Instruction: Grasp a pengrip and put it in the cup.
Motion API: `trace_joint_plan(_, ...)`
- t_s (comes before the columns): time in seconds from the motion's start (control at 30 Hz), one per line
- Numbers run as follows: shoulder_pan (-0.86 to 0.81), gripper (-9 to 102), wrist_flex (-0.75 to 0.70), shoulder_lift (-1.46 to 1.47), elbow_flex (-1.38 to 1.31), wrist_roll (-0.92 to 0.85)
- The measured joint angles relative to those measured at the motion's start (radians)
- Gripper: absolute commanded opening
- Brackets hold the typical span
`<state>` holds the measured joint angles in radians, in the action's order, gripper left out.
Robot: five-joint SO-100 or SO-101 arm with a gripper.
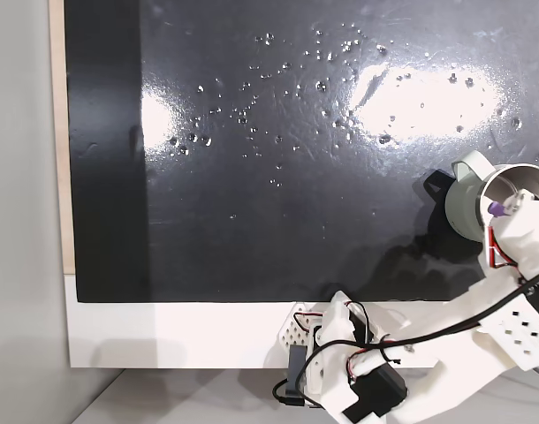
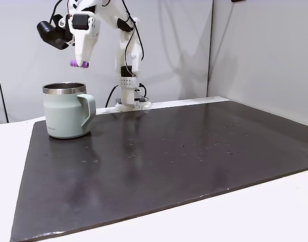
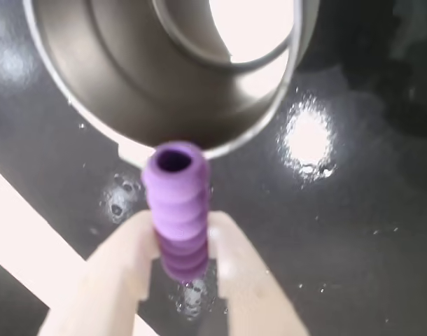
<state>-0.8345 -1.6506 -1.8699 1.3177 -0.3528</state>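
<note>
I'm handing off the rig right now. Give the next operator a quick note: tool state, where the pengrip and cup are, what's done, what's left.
Tool: shut on the purple pengrip, held raised above the table.
Cup: sage-green mug, upright on the black mat, handle towards the mat's middle. The pengrip hangs above the rim, near its edge in the wrist view.
Done: grasp and lift.
Left: centre over the opening, probably lower a little, open the tool, withdraw.
</note>
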Motion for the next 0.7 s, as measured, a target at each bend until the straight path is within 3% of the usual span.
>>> trace_joint_plan(0.5,-0.066,0,0.032,0.15,-0.06,-0.057)
trace_joint_plan(0.57,-0.071,4,0.04,0.156,-0.06,-0.057)
trace_joint_plan(0.7,-0.084,22,0.055,0.156,-0.06,-0.035)
